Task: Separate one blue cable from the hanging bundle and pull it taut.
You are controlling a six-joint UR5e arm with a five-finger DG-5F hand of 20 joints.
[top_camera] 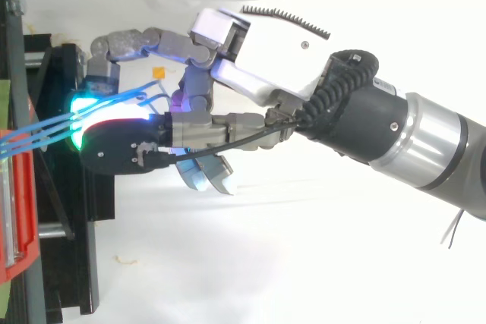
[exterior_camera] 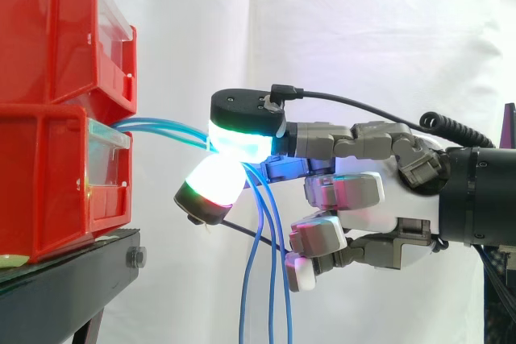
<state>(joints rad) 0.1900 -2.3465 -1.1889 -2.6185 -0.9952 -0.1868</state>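
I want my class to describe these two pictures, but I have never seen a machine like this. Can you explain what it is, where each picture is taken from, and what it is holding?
It is a robot arm ending in a mechanical hand with fingers and a thumb. The glowing tips are the hand's own pads. One picture looks level from the side; the other looks down from above on the same scene. At the left, two red bins are stacked on a black stand, before a white curtain. Thin blue cables run out from the bins, pass between two pads that pinch them, then hang down. How many are pinched I cannot tell.
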